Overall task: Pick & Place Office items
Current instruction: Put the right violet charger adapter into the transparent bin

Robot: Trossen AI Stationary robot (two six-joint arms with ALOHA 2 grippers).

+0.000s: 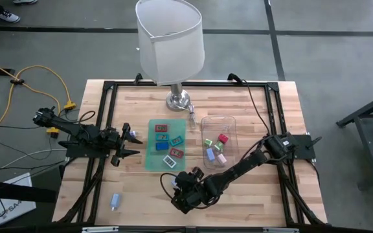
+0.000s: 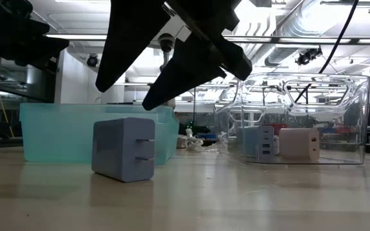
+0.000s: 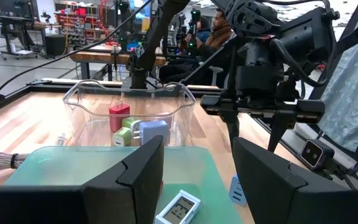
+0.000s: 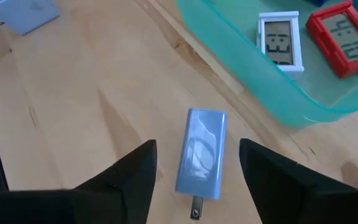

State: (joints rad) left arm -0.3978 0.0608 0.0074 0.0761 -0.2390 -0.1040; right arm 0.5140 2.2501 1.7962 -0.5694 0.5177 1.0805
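Nearest the lens, the right hand [image 4: 194, 168] hangs just over a light-blue charger [image 4: 201, 152] lying flat on the bare worktop [image 4: 73, 118], fingers spread wide to either side of it and gripping nothing. From table height the same charger [image 2: 124, 149] shows as a squat block with two metal prongs sticking out of one side.

It looks like rigid moulded plastic: light, smooth, rounded at the edges, so probably a little slippery. The two broad flat faces would give the best purchase, taken mid-body and clear of the prongs; pinching the rounded ends might let it squirt out.

Just beside it runs the edge of the teal tray [image 4: 272, 87], rigid and translucent, carrying flat framed pieces, one white [image 4: 281, 40] and one red [image 4: 340, 28], thin and likely awkward to lift off a flat surface. Beyond stands the clear tray [image 1: 219, 139], hard and glossy, with several chunky chargers already inside. Another pale-blue piece [image 1: 115, 201] lies alone near the worktop's front-left corner.

The left hand [image 1: 129, 145] waits at the teal tray's left edge, part open and empty.
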